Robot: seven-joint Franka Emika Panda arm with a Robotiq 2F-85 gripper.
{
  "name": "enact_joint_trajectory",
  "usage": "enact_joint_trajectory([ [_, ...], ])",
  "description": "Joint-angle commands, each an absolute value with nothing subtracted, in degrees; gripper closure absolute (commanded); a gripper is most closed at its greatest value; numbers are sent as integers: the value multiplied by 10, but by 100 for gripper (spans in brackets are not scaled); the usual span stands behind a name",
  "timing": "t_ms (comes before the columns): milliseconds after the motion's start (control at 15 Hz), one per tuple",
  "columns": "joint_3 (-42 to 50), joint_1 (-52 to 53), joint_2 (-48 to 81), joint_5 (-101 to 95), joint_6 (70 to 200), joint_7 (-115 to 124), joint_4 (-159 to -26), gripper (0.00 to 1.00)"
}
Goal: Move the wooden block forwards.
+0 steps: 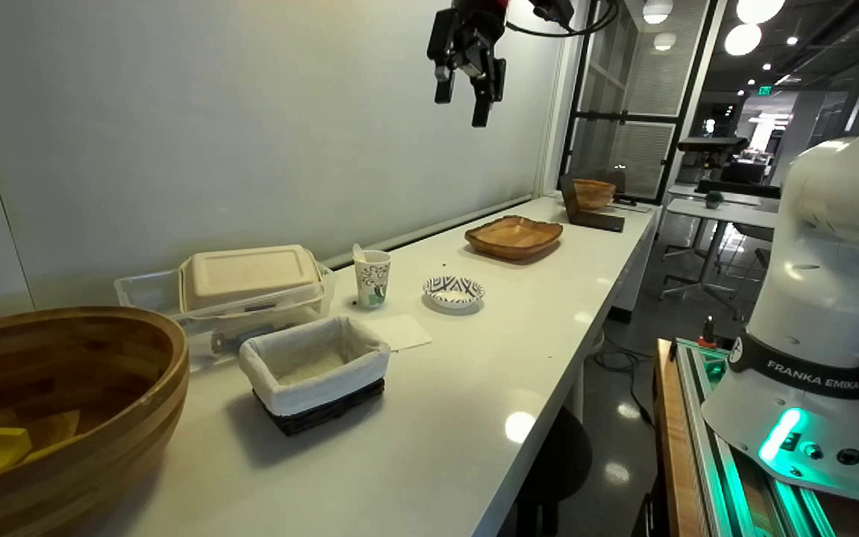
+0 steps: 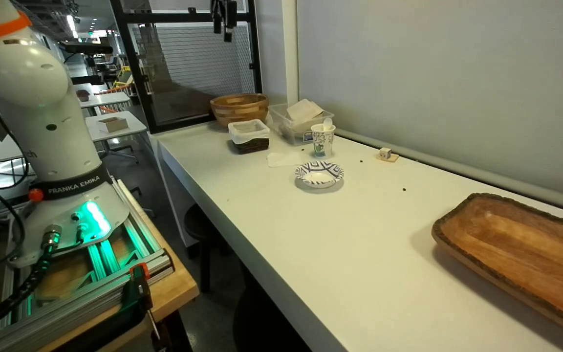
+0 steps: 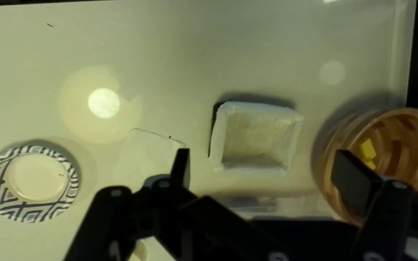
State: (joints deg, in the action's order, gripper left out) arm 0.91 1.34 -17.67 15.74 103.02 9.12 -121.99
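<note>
The wooden block (image 2: 385,153) shows in an exterior view as a tiny piece near the wall, on or against a small flat tan piece (image 2: 392,158). It looks pale tan and brownish; it is too small to tell more. I cannot make it out in the wrist view or in the exterior view facing the laptop. My gripper (image 1: 461,106) hangs high above the table, also seen in an exterior view (image 2: 222,33). It is open and empty, well apart from the block. In the wrist view its fingers (image 3: 262,152) are spread wide, with a lined basket (image 3: 256,139) below between them.
A paper cup with a spoon (image 2: 322,142) and a patterned bowl (image 2: 319,174) stand near the block. A plastic bin (image 1: 258,298), a napkin (image 1: 400,332) and a large wooden bowl (image 1: 139,403) lie farther along. A wooden tray (image 2: 516,244) and the wall bound the table.
</note>
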Motion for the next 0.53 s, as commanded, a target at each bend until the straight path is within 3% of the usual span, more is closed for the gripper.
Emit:
enact_joint_trajectory([
  [0,41,-33,-101,166,1074,119,-1177,0],
  [467,94,-88,71,172,1193,207,-1057,0],
])
